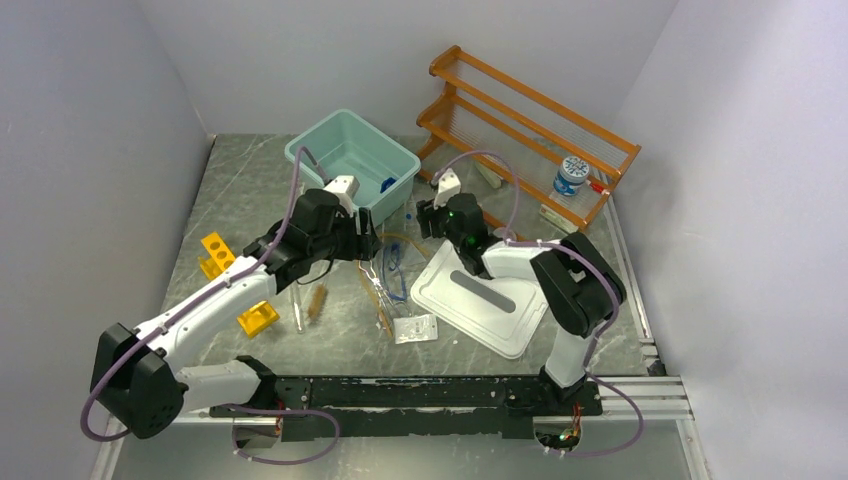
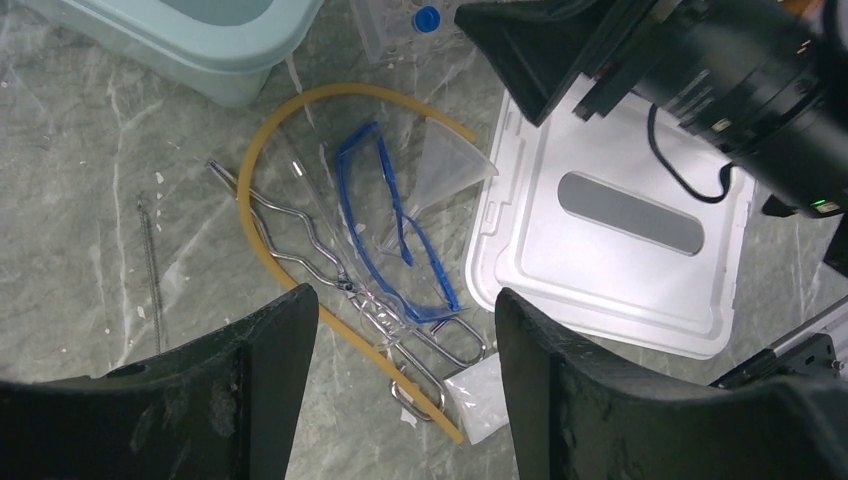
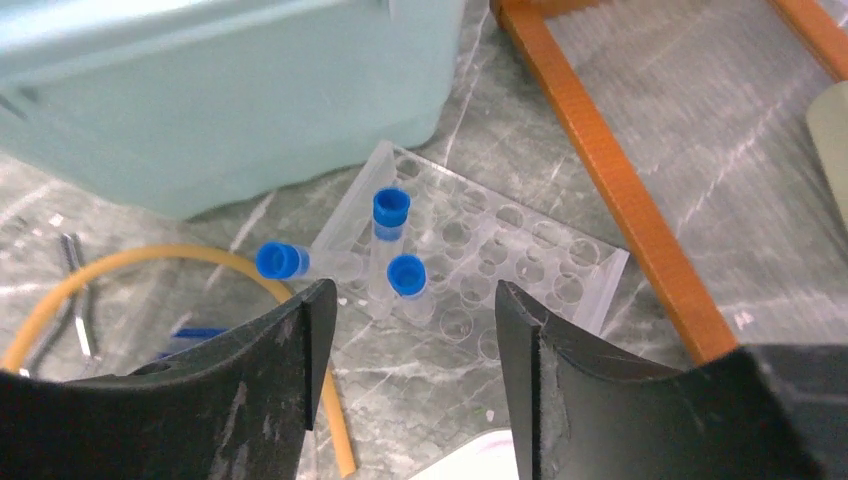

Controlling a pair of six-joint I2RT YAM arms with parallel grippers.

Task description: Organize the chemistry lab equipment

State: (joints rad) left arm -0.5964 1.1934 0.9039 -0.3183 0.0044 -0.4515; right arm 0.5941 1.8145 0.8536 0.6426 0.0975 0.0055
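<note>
Nearest me, a black rail (image 1: 440,392) carries both arm bases along the near edge of the table (image 1: 240,190). Left arm is stretched toward mid-table. The left claw (image 2: 405,320) hangs over the clutter, jaws wide apart, nothing between them. Directly beneath it are the blue-framed goggles (image 2: 395,225), lying flat and tangled with the metal tongs (image 2: 345,285), the amber rubber tubing (image 2: 345,90) looping round both. A clear funnel (image 2: 445,165) rests against the goggles. Small clear bag (image 1: 415,328) sits just beside the tubing's near end. A white lid (image 1: 480,300) lies flat to the right of the heap, its edge close to the goggles. Right arm is bent back over that lid. The right claw (image 3: 412,300) hovers with jaws wide and empty above a clear holed tray (image 3: 520,270), which sits on the table between the teal tub (image 1: 345,150) and the orange shelf (image 1: 530,125). Three blue-capped vials (image 3: 390,215) are at the tray's near corner: two standing in it, one on its side pointing away. Further left is one yellow rack, its middle hidden by the left arm. A glass tube (image 1: 297,305) and a brush (image 1: 318,300) lie side by side between it and the heap. Small jar (image 1: 571,175) stands on the shelf, toward its right end. Something small and blue lies inside the tub; cannot tell what.
</note>
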